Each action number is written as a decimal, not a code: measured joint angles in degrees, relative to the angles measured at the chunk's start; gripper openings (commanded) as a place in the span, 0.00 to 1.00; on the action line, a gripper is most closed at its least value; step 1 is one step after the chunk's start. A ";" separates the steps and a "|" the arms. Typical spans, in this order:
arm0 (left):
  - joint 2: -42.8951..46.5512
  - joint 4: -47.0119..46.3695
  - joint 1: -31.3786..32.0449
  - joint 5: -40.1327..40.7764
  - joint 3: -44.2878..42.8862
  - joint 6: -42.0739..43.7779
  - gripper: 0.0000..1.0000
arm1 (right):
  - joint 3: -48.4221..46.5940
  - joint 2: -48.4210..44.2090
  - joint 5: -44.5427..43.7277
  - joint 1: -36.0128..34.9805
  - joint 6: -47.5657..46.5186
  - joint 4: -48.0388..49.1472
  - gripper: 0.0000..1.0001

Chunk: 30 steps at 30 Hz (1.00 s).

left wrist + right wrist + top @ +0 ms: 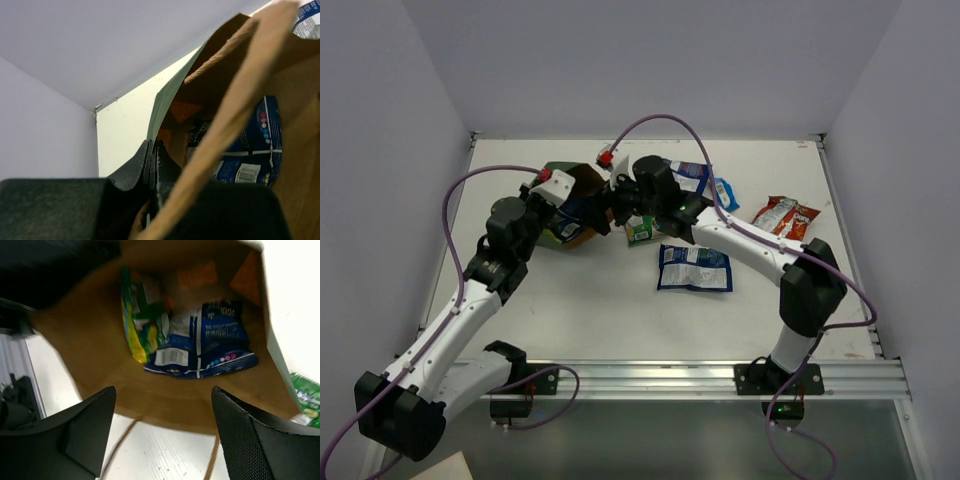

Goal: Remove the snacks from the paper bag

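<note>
The paper bag [563, 174] is held upright at a tilt at the back of the table, dark green outside, with its brown mouth toward the right. My left gripper [556, 203] is shut on the bag's wall edge [156, 120]; a tan handle [235, 120] crosses that view. My right gripper [616, 207] hangs open at the bag's mouth, nothing between its fingers [85, 425]. Inside the bag [95, 335] lie a green-and-yellow packet [142, 320] and a blue-and-white packet [207, 345]. That blue-and-white packet [252, 150] also shows in the left wrist view.
Outside the bag lie a blue-and-white packet [694, 267], a green packet [640, 230], another blue-and-white packet [691, 175], a small blue bar [724, 190] and a red-orange chip bag [787, 216]. Walls close in the table on three sides.
</note>
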<state>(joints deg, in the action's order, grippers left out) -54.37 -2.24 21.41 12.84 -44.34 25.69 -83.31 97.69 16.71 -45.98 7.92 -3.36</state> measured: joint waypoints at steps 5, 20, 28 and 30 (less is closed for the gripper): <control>0.35 0.46 0.00 -2.54 0.22 0.00 0.00 | 0.02 4.44 1.09 -0.37 -2.69 -0.17 0.80; 0.76 2.47 0.00 -5.44 -0.44 -0.63 0.00 | -1.09 8.13 1.62 -3.10 -31.10 -7.98 0.82; 3.80 4.33 -0.02 -9.38 -0.24 -0.61 0.00 | 0.09 11.52 -5.66 -9.20 -40.57 -7.82 0.83; 4.07 5.01 0.00 -10.95 -0.24 -0.61 0.00 | 0.09 12.66 -6.99 -10.51 -41.79 -7.23 0.82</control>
<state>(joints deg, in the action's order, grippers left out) -50.30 2.76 21.41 1.89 -44.58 25.08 -83.22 110.34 9.72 -56.49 -33.87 -10.59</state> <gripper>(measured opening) 0.021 0.823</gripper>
